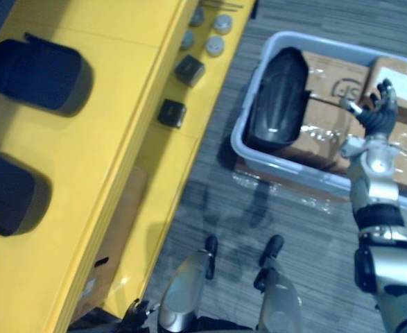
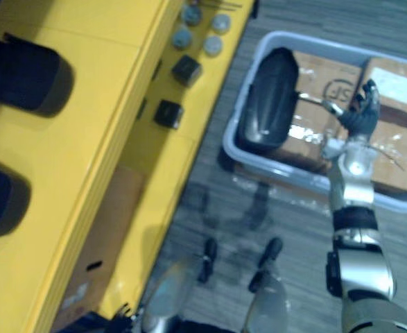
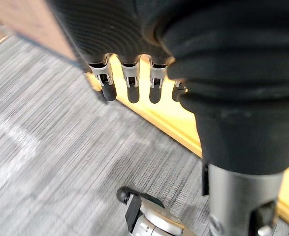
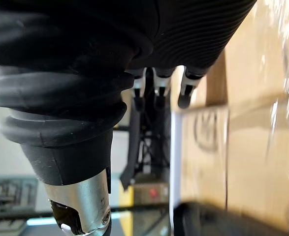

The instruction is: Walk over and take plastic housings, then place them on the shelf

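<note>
On the left we see a yellow shelf (image 1: 120, 83) with two dark plastic housings on its top: the far housing (image 1: 37, 75) and the near housing (image 1: 9, 191). Both lie with their long axes across the shelf and their rounded ends pointing right. On the lower ledge to the right sit two small black blocks (image 1: 189, 69) and some grey discs (image 1: 215, 46). The left robot hand (image 3: 130, 83) hangs low beside the shelf above the grey carpet (image 3: 46, 162), fingers relaxed and holding nothing. Further right, a grey bin (image 1: 240, 135) stands on the carpet. In it a third black housing (image 1: 278, 97) lies along the left wall, long axis running near to far, beside cardboard boxes (image 1: 331, 76). The right robot hand (image 1: 376, 111) hovers over the boxes, fingers spread, empty.
</note>
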Tool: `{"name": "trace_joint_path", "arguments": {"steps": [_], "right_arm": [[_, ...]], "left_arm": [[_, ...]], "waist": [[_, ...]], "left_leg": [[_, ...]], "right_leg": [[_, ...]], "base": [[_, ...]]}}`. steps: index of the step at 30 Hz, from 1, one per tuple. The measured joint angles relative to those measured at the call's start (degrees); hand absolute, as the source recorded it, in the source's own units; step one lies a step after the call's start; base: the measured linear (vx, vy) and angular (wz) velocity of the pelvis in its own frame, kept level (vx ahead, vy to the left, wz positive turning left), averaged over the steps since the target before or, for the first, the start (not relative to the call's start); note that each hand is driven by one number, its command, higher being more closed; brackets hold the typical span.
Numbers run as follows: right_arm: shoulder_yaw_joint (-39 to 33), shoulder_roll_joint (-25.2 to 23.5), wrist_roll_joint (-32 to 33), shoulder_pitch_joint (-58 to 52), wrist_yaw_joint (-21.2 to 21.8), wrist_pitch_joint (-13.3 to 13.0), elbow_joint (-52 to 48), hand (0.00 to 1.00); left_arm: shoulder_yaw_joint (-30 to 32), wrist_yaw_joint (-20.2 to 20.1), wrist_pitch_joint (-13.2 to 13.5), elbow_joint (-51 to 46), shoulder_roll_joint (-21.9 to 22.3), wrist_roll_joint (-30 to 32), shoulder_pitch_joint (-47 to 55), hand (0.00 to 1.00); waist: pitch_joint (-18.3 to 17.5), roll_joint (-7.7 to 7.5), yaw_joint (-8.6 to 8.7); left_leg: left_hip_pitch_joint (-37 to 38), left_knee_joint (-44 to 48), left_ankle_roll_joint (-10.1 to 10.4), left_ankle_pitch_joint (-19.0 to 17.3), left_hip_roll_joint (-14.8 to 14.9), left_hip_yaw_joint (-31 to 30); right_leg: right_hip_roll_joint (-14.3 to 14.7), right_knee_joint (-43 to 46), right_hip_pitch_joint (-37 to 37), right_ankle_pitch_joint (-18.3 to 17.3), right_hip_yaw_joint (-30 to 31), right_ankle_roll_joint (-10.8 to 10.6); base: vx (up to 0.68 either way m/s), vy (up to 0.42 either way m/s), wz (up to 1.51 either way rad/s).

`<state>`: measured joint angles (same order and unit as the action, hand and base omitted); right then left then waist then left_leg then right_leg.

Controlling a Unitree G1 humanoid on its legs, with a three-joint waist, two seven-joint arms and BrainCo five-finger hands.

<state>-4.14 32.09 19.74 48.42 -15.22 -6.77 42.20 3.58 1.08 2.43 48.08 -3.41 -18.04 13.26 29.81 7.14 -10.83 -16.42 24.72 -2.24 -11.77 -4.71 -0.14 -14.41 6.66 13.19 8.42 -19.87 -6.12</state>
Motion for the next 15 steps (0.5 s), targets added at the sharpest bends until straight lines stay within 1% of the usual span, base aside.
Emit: {"name": "trace_joint_path", "arguments": {"steps": [3, 6, 7, 8, 11, 12, 13, 14, 15], "right_arm": [[0.9, 0.1, -1.1, 1.5, -0.6, 1.4, 0.1, 0.0], [2.3, 1.4, -2.8, 5.0, -1.9, 5.3, 3.3, 0.0], [2.9, 1.8, -3.3, 5.5, -2.5, 6.0, 3.9, 0.0], [3.3, 2.5, -3.7, 6.4, -4.2, 7.5, 4.6, 0.0], [3.2, 3.3, -3.8, 6.9, -7.5, 9.3, 6.3, 0.0], [3.1, 3.6, -3.8, 7.3, -12.1, 10.8, 7.9, 0.0], [3.1, 3.9, -4.0, 7.3, -14.6, 11.9, 8.6, 0.0], [3.0, 4.7, -4.6, 7.3, -16.5, 12.2, 8.8, 0.0], [3.0, 5.2, -4.8, 7.4, -17.2, 12.2, 8.8, 0.0]], "left_arm": [[-0.4, -0.3, -0.1, 0.4, 0.4, -0.2, 0.1, 0.0], [-2.5, -1.3, -0.1, 0.6, 0.5, -2.3, 0.0, 0.0], [-2.8, -1.4, -0.1, 0.7, 0.6, -2.4, 0.0, 0.0], [-3.3, -1.5, -0.1, 1.3, 1.1, -3.8, 0.0, 0.0], [-4.6, -1.5, 0.1, 2.5, 1.7, -4.7, -0.1, 0.0], [-5.3, -1.4, 0.1, 3.4, 1.7, -4.8, -0.4, 0.0], [-6.5, -1.3, 0.1, 4.0, 1.6, -6.3, -0.5, 0.0], [-7.2, -1.2, 0.1, 5.1, 1.7, -6.7, -1.0, 0.0], [-7.4, -1.2, 0.0, 5.6, 1.8, -6.7, -1.3, 0.0]], "waist": [[0.2, 0.56, -0.39], [0.4, 1.25, -1.11], [0.5, 1.52, -1.11], [0.5, 2.11, -1.14], [0.0, 3.01, -1.25], [-0.3, 3.45, -1.33], [-0.6, 3.96, -1.44], [-1.1, 4.66, -1.58], [-1.3, 5.03, -1.68]], "left_leg": [[-1.1, 1.1, -0.4, 0.1, -0.5, -0.4], [-2.8, 2.4, -0.4, 0.0, -0.5, -0.4], [-3.0, 2.7, -0.4, 0.0, -0.5, -0.5], [-3.8, 3.1, -0.4, 0.0, -0.5, -0.5], [-5.1, 3.7, -0.4, 0.1, -0.4, -0.5], [-5.8, 3.9, -0.4, 0.1, 0.0, -0.4], [-5.8, 3.9, -0.3, 0.1, 0.1, -0.5], [-5.7, 3.8, -0.3, 0.1, 0.1, -0.5], [-5.7, 3.8, -0.3, 0.1, 0.1, -0.5]], "right_leg": [[-0.8, 1.5, 0.8, -0.6, -0.4, 0.3], [-1.2, 2.8, 2.2, -0.8, -0.6, 0.6], [-1.2, 3.0, 2.3, -0.8, -0.7, 0.6], [-1.3, 3.3, 3.0, -1.0, -0.7, 0.7], [-1.3, 3.8, 4.0, -1.0, -0.8, 0.7], [-1.2, 4.1, 4.9, -1.0, -0.7, 0.7], [-1.2, 4.2, 4.9, -1.1, -0.8, 0.8], [-1.3, 4.3, 4.9, -1.1, -0.8, 0.9], [-1.3, 4.3, 5.0, -1.2, -0.8, 0.9]], "base": [[-0.07, 0.057, 0.15], [-0.1, 0.025, 0.02], [-0.12, 0.008, 0.05], [-0.1, 0.004, 0.04], [-0.1, -0.003, 0.01], [-0.08, -0.012, -0.05], [-0.08, -0.011, -0.04], [0.0, 0.0, 0.0], [0.0, 0.0, 0.0]]}}
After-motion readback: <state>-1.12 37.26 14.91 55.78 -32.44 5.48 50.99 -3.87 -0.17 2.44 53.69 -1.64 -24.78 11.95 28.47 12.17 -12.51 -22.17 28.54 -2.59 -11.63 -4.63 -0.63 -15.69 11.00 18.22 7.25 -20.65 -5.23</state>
